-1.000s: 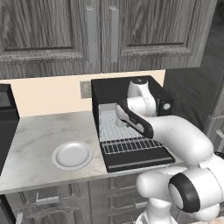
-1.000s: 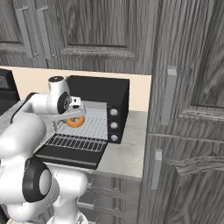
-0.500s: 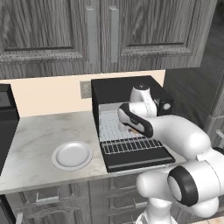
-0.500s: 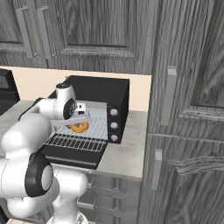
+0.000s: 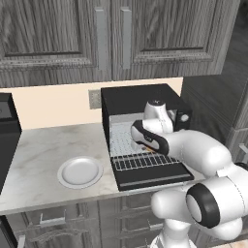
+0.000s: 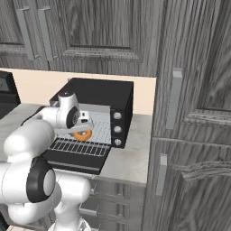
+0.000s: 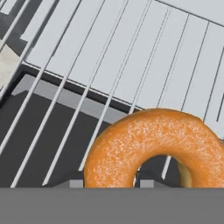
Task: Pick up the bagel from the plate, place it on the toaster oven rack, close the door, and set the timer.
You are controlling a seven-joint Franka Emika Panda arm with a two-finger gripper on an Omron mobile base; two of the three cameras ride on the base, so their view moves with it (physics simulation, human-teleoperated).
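From the left base view, my arm reaches over the open door (image 5: 150, 175), the plate (image 5: 80, 171) well off to my left. From the right, my end effector (image 6: 84, 129) pinches the bagel (image 6: 82, 134) just above the toaster oven rack (image 6: 81, 146). In the hand view, the bagel (image 7: 157, 151) hangs flat over the rack's bars (image 7: 83, 83).

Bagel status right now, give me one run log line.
bagel: held in gripper | above toaster oven rack | door: open | plate: empty
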